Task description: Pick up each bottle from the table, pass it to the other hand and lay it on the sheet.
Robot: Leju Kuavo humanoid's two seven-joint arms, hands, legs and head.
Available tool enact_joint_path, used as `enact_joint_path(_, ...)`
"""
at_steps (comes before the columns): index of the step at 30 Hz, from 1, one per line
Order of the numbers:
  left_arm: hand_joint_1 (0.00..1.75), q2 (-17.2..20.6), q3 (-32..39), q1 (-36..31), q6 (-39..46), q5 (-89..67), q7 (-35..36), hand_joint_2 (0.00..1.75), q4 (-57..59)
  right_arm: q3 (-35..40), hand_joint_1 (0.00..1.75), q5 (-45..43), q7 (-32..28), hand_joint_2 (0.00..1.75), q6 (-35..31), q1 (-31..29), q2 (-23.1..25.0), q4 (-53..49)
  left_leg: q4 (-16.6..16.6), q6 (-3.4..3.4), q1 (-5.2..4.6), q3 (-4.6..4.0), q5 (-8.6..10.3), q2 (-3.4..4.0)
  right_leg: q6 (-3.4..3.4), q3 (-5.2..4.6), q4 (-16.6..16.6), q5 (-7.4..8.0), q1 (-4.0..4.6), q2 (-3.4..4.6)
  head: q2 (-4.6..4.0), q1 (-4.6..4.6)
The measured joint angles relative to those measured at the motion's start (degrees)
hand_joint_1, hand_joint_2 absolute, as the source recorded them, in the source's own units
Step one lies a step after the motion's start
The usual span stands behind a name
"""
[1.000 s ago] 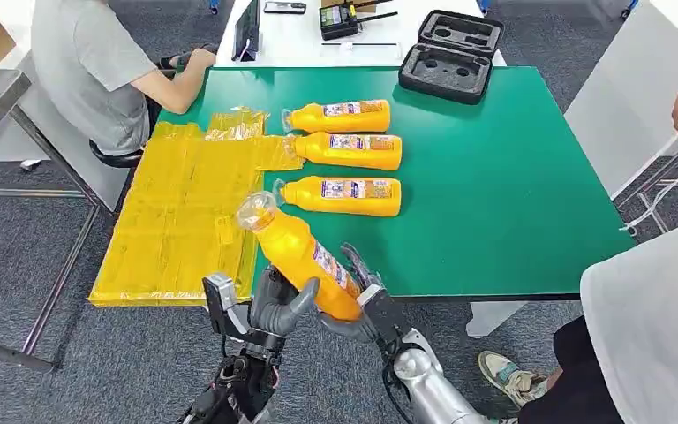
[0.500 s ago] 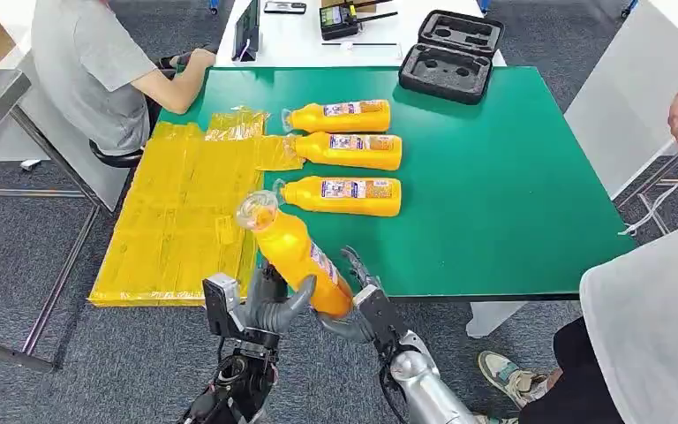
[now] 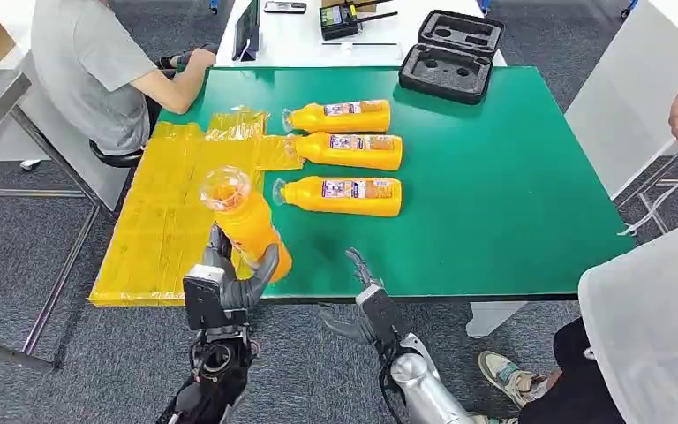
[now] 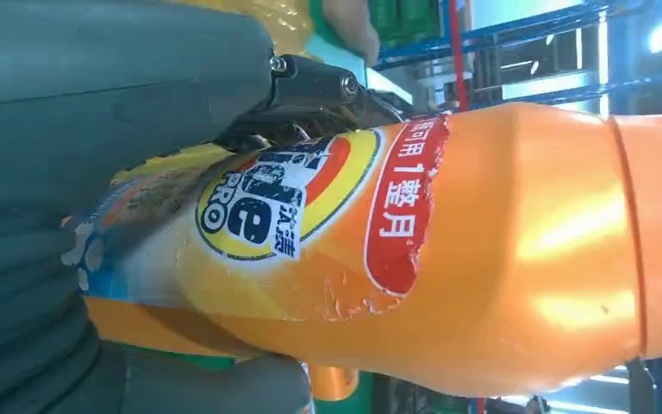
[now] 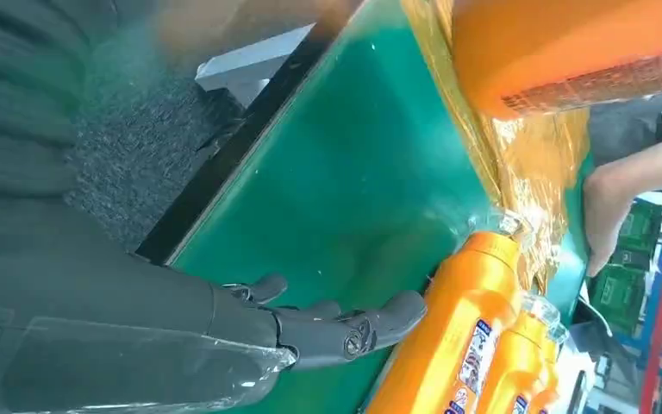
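With the handover apparently done, I see my left hand [image 3: 229, 281] wrapped around the lower body of the orange bottle [image 3: 245, 225], holding it nearly upright with its clear cap tipped toward the far side, just above the near edge of the yellow sheet [image 3: 172, 216]. My right hand [image 3: 364, 305] hangs released with fingers apart at the green table [image 3: 494, 194] front edge, well to the right of the bottle. I judge the bottle's long axis must tip down flat, since the sheet lies directly beneath and leftward, beside three bottles [image 3: 344, 150] lying on the table.
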Motion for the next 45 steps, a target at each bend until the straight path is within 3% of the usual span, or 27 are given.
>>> enact_joint_path(6, 1.75, 1.47, -0.33, -0.05, 15.28, -9.49, -0.02, 1.75, -2.36, -0.42, 0.00, 0.94, 0.00, 1.75, 0.52, 0.02, 0.42, 0.33, 0.00, 0.00, 0.00, 0.01, 0.00, -0.01, 0.00, 0.00, 0.00, 0.00, 0.00, 0.00, 0.00, -0.02)
enact_joint_path(10, 1.75, 1.53, 2.75, -0.24, 15.78, -26.85, -0.02, 1.75, -2.75, -0.44, 0.00, 1.03, 0.00, 1.75, 0.77, -0.09, 0.96, 0.61, -0.01, -0.01, 0.01, 0.01, 0.01, 0.00, 0.00, -0.01, 0.01, 0.00, 0.01, 0.01, 0.00, -0.02)
enact_joint_path(18, 1.75, -1.99, 20.77, -3.40, 15.91, -60.56, 0.09, 1.75, -2.75, -0.42, 0.00, -0.68, 0.00, 1.75, 1.01, -0.14, 1.64, 0.79, -0.01, 0.00, 0.01, 0.01, 0.04, 0.04, -0.01, -0.02, 0.02, 0.01, 0.01, 0.02, 0.00, 0.00)
enact_joint_path(29, 1.75, -5.18, 34.16, -6.46, 15.91, -79.66, 3.22, 1.75, -3.45, -0.37, 0.00, -1.20, 0.00, 1.75, 1.40, -0.49, 2.60, 0.96, -0.01, 0.00, 0.01, 0.00, 0.04, 0.01, -0.01, -0.03, 0.02, 0.01, 0.01, 0.01, 0.00, -0.02)
enact_joint_path(34, 1.75, -2.41, 29.75, -7.78, 15.91, -85.48, 23.83, 1.75, -1.99, 0.06, 0.00, -2.43, 0.00, 1.75, 1.49, -0.62, 2.62, 0.98, -0.01, 0.00, 0.02, 0.01, 0.04, 0.02, -0.01, -0.03, 0.02, 0.01, 0.01, 0.01, 0.00, -0.02)
enact_joint_path(38, 1.75, -0.24, 26.09, -8.56, 15.91, -85.88, 25.90, 1.75, -0.59, 0.35, 0.00, -2.56, 0.00, 1.75, 1.49, -0.76, 2.62, 0.98, -0.01, 0.01, 0.02, 0.00, 0.07, -0.03, -0.01, -0.02, 0.03, 0.01, 0.01, -0.02, 0.00, 0.00)
enact_joint_path(42, 1.75, 2.98, 20.71, -10.61, 15.91, -85.74, 34.23, 1.75, 3.22, 1.38, 0.00, -3.24, 0.00, 1.75, 1.46, 0.17, 2.62, -1.60, 0.00, 0.01, 0.02, 0.00, 0.06, 0.02, -0.01, -0.04, 0.02, 0.01, 0.01, 0.01, 0.00, -0.02)
enact_joint_path(45, 1.75, 4.48, 18.55, -10.95, 15.93, -85.92, 34.88, 1.75, 4.88, 1.81, 0.00, -3.26, 0.00, 1.75, 1.46, 0.28, 2.62, -2.91, 0.00, 0.01, 0.02, 0.00, 0.06, 0.00, -0.01, -0.04, 0.02, 0.01, 0.01, 0.00, 0.00, -0.02)
